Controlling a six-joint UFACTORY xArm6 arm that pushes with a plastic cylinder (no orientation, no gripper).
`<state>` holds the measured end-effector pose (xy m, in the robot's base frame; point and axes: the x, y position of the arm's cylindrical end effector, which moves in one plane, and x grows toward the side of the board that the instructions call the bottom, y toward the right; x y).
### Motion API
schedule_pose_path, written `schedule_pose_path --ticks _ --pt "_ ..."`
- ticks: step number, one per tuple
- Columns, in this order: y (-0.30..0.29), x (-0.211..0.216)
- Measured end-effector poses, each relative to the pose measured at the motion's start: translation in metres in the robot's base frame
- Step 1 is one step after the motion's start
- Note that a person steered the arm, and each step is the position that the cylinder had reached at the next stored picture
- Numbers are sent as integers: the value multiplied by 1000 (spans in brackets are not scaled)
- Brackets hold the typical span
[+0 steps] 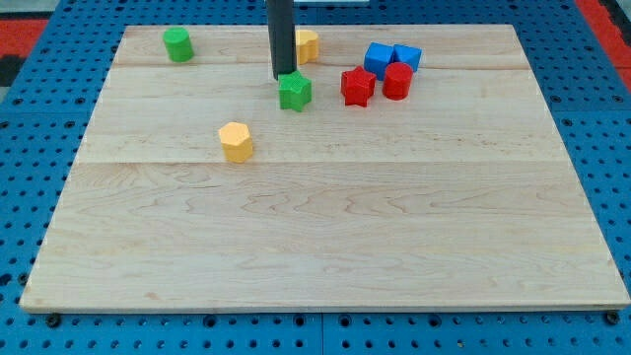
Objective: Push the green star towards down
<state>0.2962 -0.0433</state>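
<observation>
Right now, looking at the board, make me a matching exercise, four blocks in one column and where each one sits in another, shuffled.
Blocks:
1. green star
2. green cylinder
3. yellow hexagon
4. red cylinder

Places:
A. top left corner of the board
B. alone, lower left of the star
C. just below my tip
D. right cluster, beside the red star

Pairs: 1-C, 2-A, 3-B, 4-D

A pale wooden table (325, 237) fills most of the frame, resting on a blue pegboard (39, 138). A green cylinder (177, 44) stands at upper left. A yellow hexagonal block (236, 142) sits left of centre, and another yellow block (309, 44) lies near the top edge. Upper right, 2 red blocks (358, 87) (397, 81) sit just in front of 2 blue blocks (379, 59) (406, 56).
</observation>
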Motion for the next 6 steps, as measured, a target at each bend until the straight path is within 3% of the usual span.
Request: schedule_pose_path --ticks 6 --pt "54 1"
